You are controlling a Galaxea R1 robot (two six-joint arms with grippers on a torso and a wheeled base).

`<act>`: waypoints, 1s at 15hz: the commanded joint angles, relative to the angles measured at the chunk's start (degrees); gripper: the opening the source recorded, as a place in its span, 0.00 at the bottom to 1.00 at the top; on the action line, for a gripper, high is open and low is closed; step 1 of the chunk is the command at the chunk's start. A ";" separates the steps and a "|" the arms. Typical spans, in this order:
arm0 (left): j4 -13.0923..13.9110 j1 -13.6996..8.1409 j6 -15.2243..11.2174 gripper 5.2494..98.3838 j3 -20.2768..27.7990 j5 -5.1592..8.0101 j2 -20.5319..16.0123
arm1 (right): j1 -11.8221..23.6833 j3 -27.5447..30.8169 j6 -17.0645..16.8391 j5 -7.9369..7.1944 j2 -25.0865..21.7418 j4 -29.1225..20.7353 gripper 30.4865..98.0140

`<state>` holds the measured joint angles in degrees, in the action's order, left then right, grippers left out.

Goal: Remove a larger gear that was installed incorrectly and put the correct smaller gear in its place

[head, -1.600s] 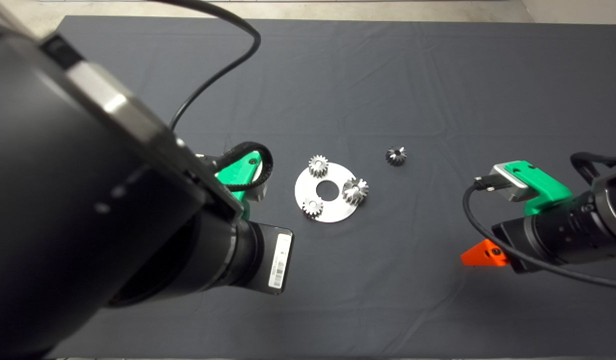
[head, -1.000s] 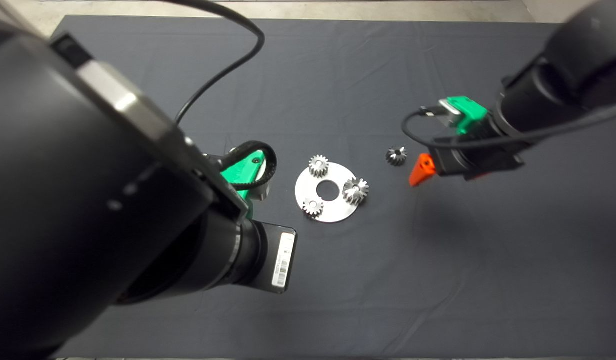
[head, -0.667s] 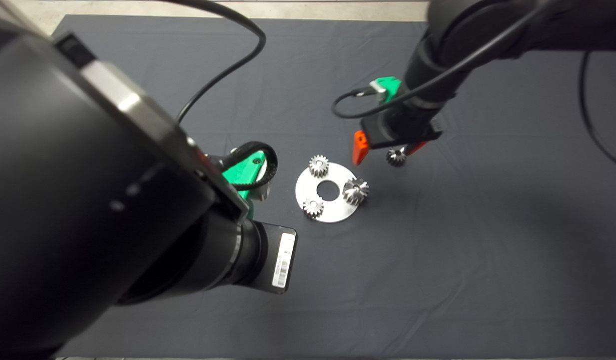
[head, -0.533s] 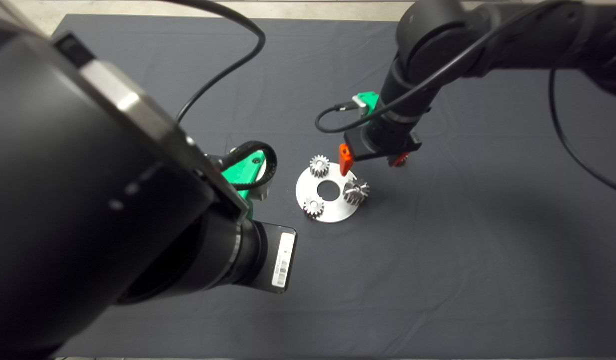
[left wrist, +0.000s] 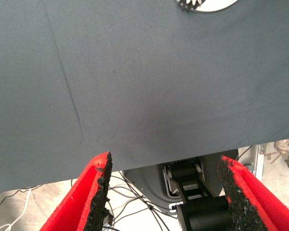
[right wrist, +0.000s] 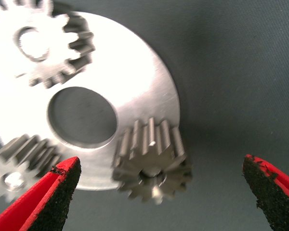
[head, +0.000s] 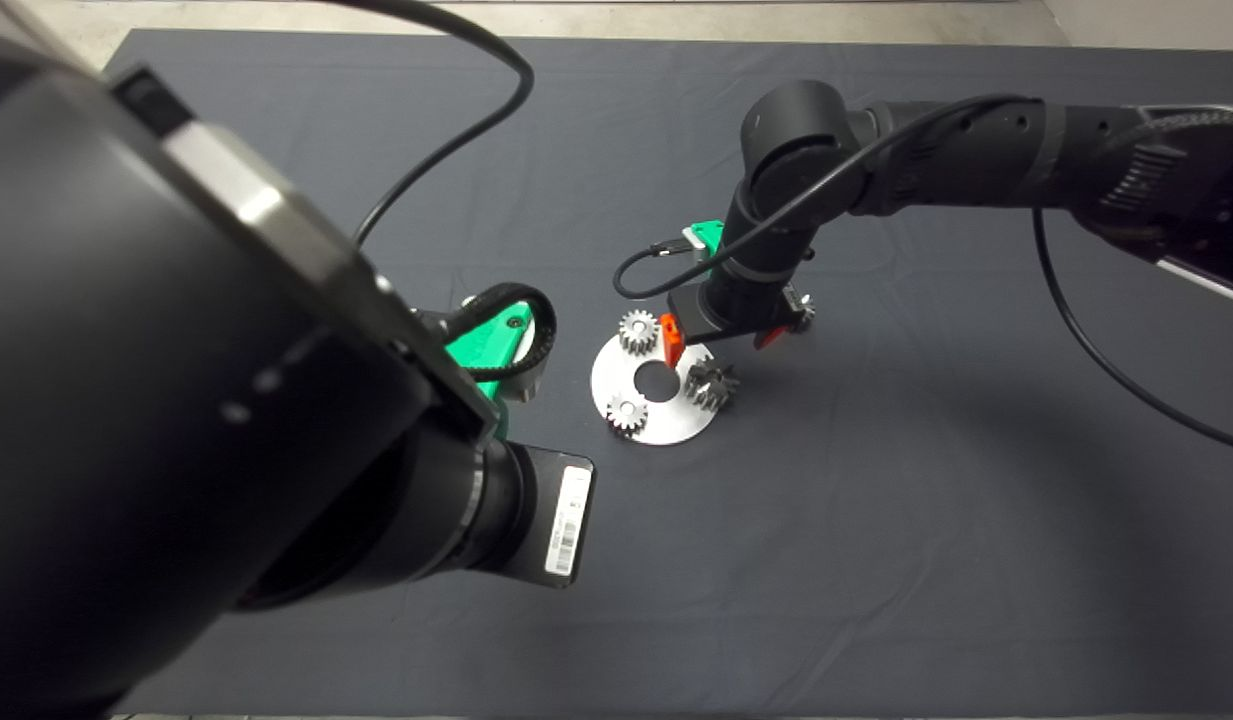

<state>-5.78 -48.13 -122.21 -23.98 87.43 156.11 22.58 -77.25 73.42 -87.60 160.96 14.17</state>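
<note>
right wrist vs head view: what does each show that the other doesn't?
Right wrist only: a close look at the larger gear on the round plate's edge, between the open right tool's black pads.

Head only: the smaller gear on the mat, mostly hidden behind the right arm, and the left arm with its left tool beside the plate.

Both: the plate, its centre hole, the larger gear and two bright small gears.
</note>
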 commanded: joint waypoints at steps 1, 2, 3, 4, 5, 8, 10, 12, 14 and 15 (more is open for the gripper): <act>0.33 -1.09 0.04 0.53 -0.42 3.97 0.56 | 0.01 -1.59 -1.35 -5.20 0.36 3.14 0.86; 0.33 -1.09 0.04 0.53 -0.26 3.97 0.56 | -0.35 -2.10 -1.44 -5.12 0.37 3.14 0.86; 0.33 -1.09 0.04 0.53 -0.26 3.97 0.47 | -0.60 -2.10 -1.44 -5.17 0.37 3.23 0.86; 0.33 -1.09 0.04 0.53 -0.44 3.97 0.47 | -0.69 -2.10 -1.44 -5.12 0.37 3.49 0.86; 0.33 -1.09 0.04 0.53 -0.53 3.97 0.56 | -0.94 -2.18 -1.44 -5.20 0.37 3.50 0.86; 0.33 -1.09 0.04 0.53 -0.79 3.97 0.65 | -1.92 -2.10 -1.35 -5.30 0.72 3.41 0.86; 0.33 -1.09 0.04 0.53 -0.79 3.97 0.60 | -1.92 -2.18 -1.35 -5.34 0.72 3.32 0.86; 0.33 -1.09 0.04 0.53 -0.70 3.97 0.58 | -1.92 -3.12 -1.35 -5.39 1.39 3.23 0.86; 0.33 -1.09 0.04 0.53 -0.79 3.97 0.65 | -2.00 -3.77 -1.35 -5.30 2.12 3.22 0.86; 0.33 -1.09 0.04 0.53 -0.79 3.97 0.72 | -2.17 -3.76 -1.35 -5.30 2.12 3.14 0.86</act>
<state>-5.79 -48.13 -122.21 -24.72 87.43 156.50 19.65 -80.24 72.34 -87.70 161.92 15.73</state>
